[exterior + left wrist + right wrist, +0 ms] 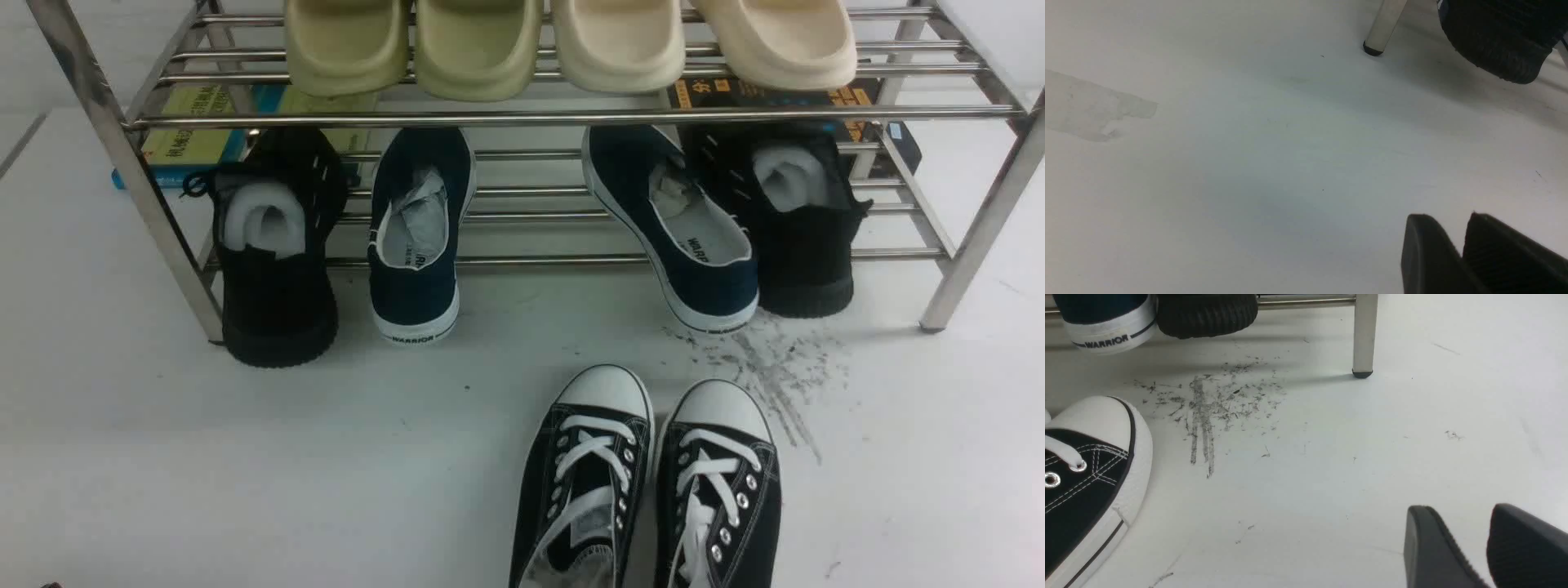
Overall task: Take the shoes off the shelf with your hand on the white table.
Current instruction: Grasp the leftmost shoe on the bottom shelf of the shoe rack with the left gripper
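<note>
Looking forward from between the arms, we see the shoes, one navy slip-on [415,245] and its mate [678,233], on the lower tier of the shelf [571,117], heels toward us. Each lies by a black knit sneaker [273,269], and the mate touches its neighbour. Black lace-up sneakers [645,490] stand on the table [245,457] in front of the mate. Neither gripper shows here.

From the left wrist, the left gripper [1451,216] hangs low over bare table, narrowly parted and empty, with a shelf leg [1384,28] ahead; no navy shoe shows.

From the right wrist, the right gripper [1461,508] stands a little wider, also empty, the mate's "WARRIOR" heel ahead beyond the scuff marks [1216,404].

We judge that a reach for the mate could drag the touching knit sneaker out with it or knock the lace-up toe, and the upper bars could snag the wrist.
</note>
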